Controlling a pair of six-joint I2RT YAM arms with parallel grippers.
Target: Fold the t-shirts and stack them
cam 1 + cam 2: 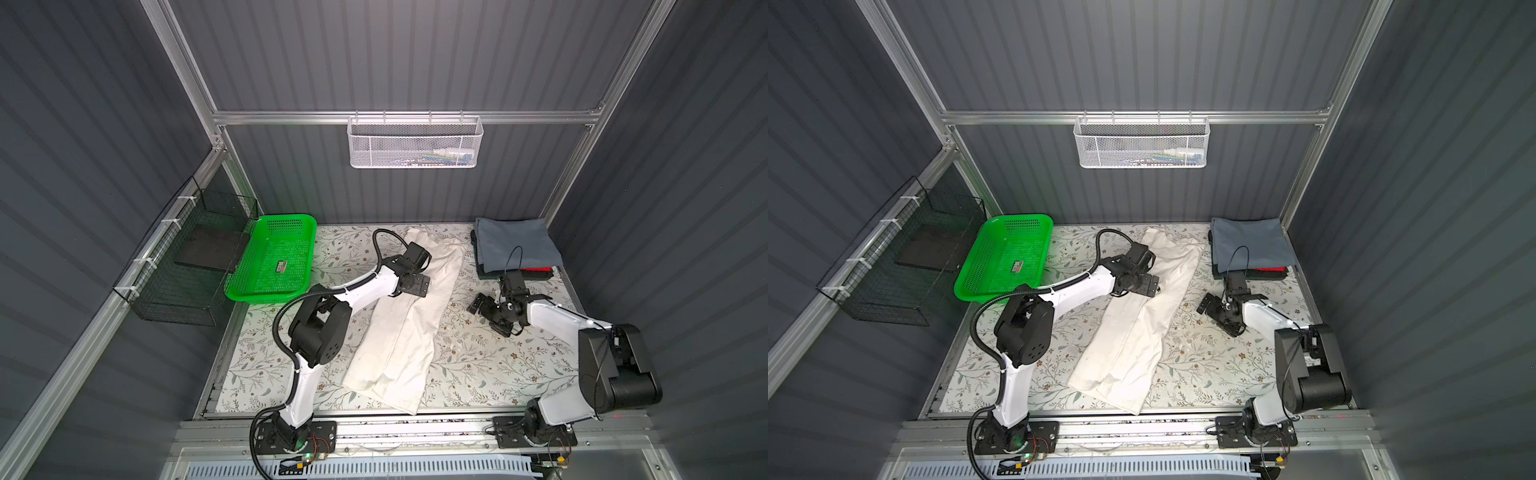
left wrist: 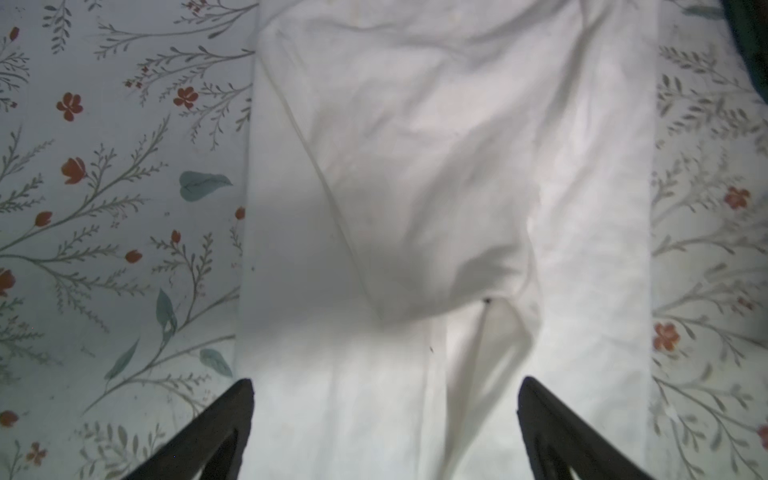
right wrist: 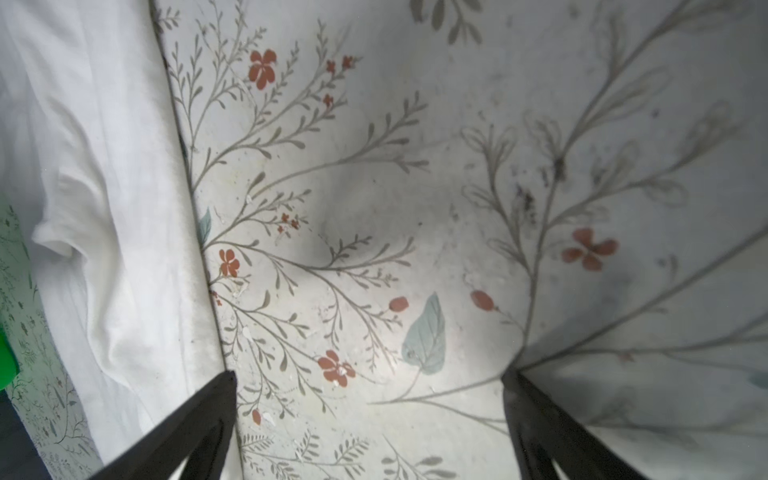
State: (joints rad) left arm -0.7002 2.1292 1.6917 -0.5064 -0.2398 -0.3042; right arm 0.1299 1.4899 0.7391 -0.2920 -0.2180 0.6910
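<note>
Under the left pincer point(image 2: 386, 384), gaping empty like the right pincer point(image 3: 370, 374), lies the cream tee point(image 1: 403, 332), a long creased strip.

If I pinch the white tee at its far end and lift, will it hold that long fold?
Probably not: the white tee looks thin and softly wrinkled, so it should sag limply. Its loose folded-over flap may well fall open.

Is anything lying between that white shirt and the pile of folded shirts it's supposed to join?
Nothing lies on the cloth between the white tee and the stack. Only the right gripper hangs over that stretch, open and empty. The left gripper, also open, is directly above the tee.
</note>
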